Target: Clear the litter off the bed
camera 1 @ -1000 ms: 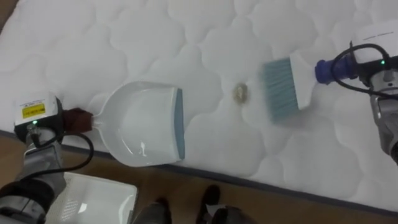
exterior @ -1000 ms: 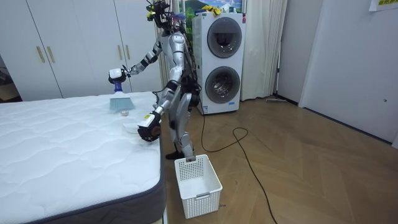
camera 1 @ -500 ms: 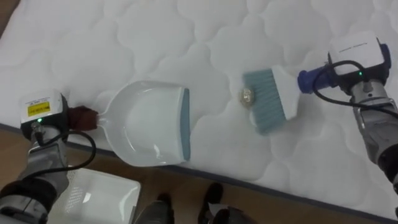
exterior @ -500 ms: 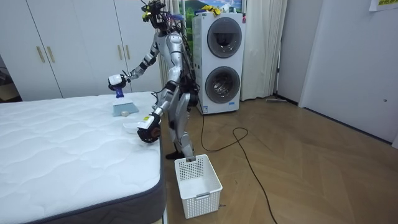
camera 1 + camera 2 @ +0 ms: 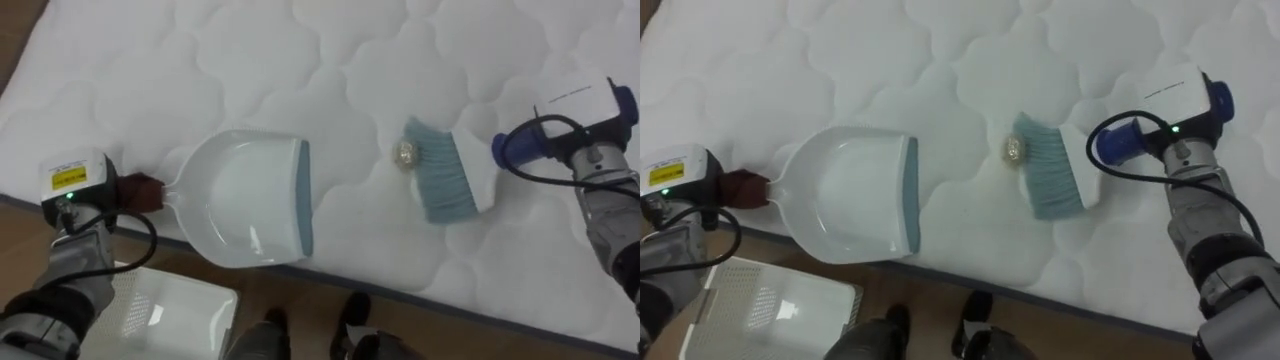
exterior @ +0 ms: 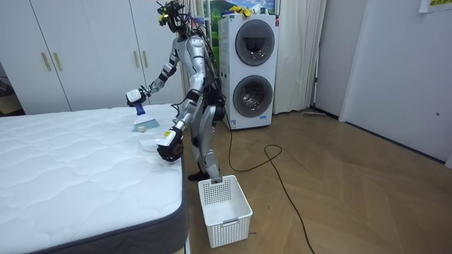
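**Scrap lies between brush and dustpan mouth**

Left eye view: on the bed, a small crumpled scrap touches the bristles of the brush on the side facing the dustpan. The right hand is clenched on the brush's blue handle, which runs off to the right. The dustpan lies to the scrap's left at the mattress edge. Its lip faces the scrap and is roughly parallel to the bristle row. The left hand grips its handle. The pan looks empty, so a leftward sweep seems called for.

Right eye view: a bare strip of quilt separates the scrap from the lip.

Room view: the robot stands at the bed's side. A white basket on the floor by its feet appears empty.
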